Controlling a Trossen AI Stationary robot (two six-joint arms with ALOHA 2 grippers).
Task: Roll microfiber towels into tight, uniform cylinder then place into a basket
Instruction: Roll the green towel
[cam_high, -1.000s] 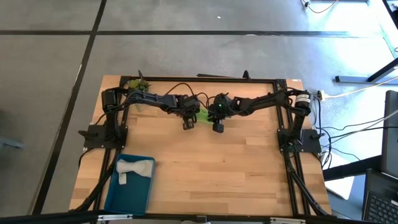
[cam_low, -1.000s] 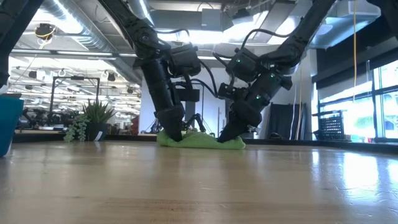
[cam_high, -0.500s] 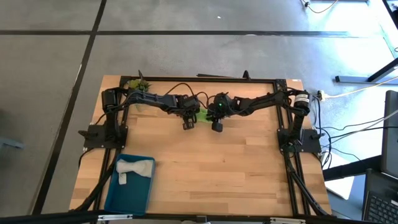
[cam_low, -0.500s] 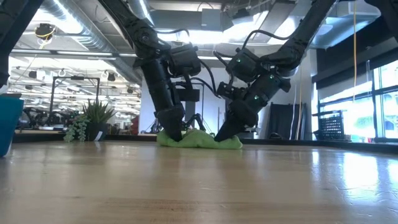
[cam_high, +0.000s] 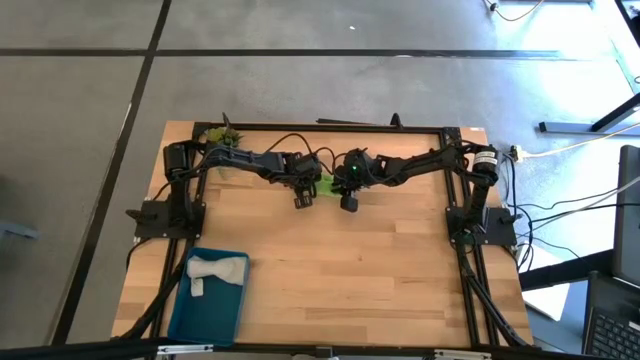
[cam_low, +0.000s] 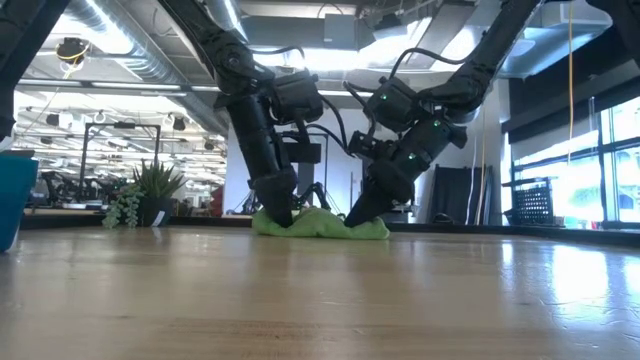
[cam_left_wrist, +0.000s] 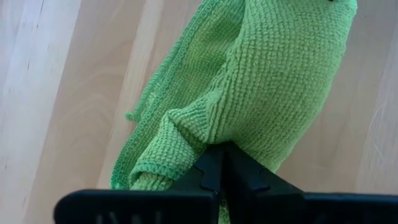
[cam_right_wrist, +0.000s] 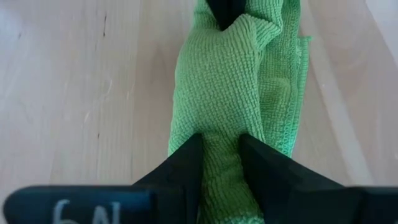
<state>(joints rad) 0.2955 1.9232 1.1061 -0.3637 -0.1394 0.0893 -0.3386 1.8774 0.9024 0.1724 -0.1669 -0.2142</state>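
Green towel (cam_right_wrist: 217, 118) between right tool (cam_right_wrist: 219, 163) fingers, a pinch hidden overhead.

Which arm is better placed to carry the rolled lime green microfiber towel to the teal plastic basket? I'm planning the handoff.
Left, probably: the left gripper pinches the lime green microfiber towel, and the teal plastic basket lies on that side.

- Microfiber towels: two. One lime green towel (cam_low: 320, 226) lies at the far middle of the table (cam_high: 350, 270); one light grey towel (cam_high: 215, 270) lies in the basket.
- Baskets: one teal-blue basket (cam_high: 190, 315), at the near left corner of the table.
- Grippers: two. The left gripper (cam_left_wrist: 219, 163) and the right gripper (cam_right_wrist: 219, 155) each pinch one end of the green towel.
- Plant sprigs: one plant sprig (cam_high: 220, 134), at the far left corner.
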